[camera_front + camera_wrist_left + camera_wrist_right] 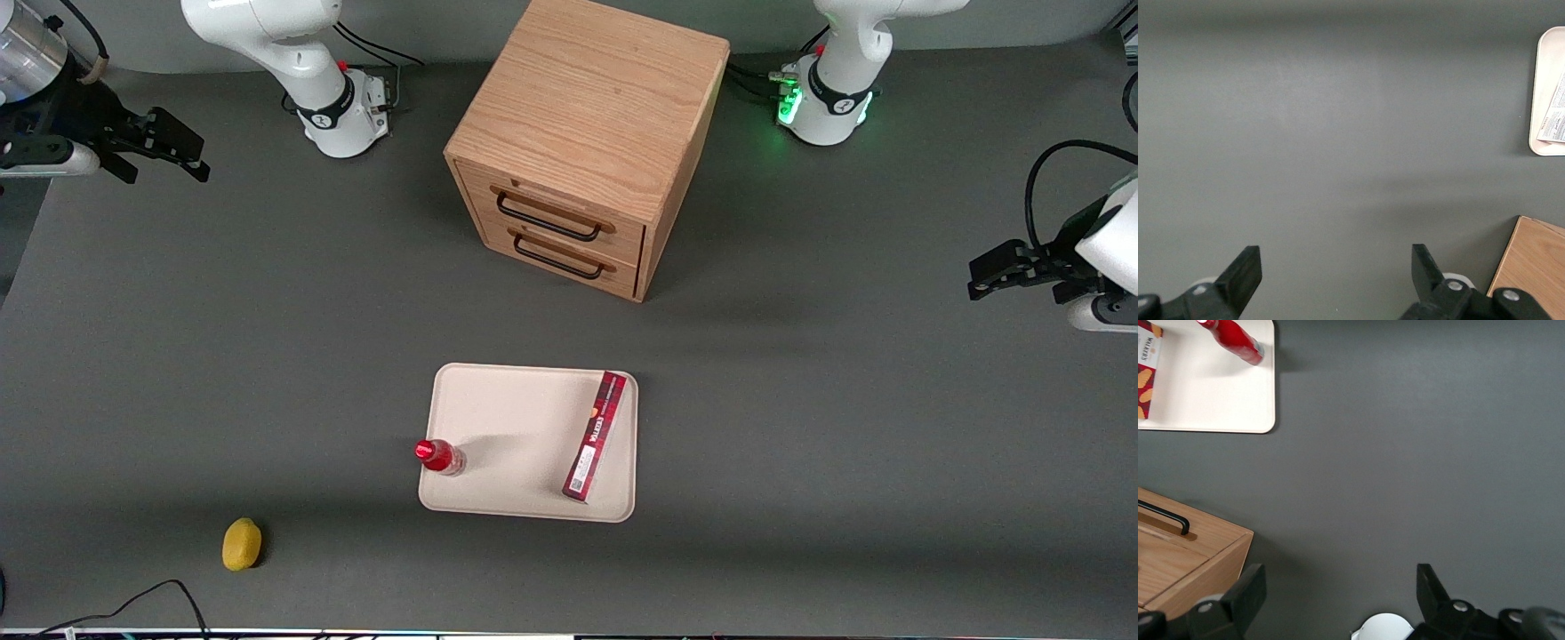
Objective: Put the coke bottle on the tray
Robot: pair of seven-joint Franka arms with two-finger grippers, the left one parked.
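The coke bottle [440, 456], small, glossy red with a red cap, stands upright on the cream-beige tray [524, 418], at the tray's edge toward the working arm's end. The right wrist view also shows the bottle [1231, 339] on the tray [1218, 393]. My gripper [164, 167] is open and empty, raised near the working arm's base, far from the tray and much farther from the front camera. In the right wrist view the gripper [1338, 590] hangs over bare grey table, with nothing between its jaws.
A long flat red box [594, 436] lies on the tray toward the parked arm's end. A wooden two-drawer cabinet [587, 133] stands farther from the front camera than the tray. A yellow fruit-like object [241, 543] lies near the table's front edge.
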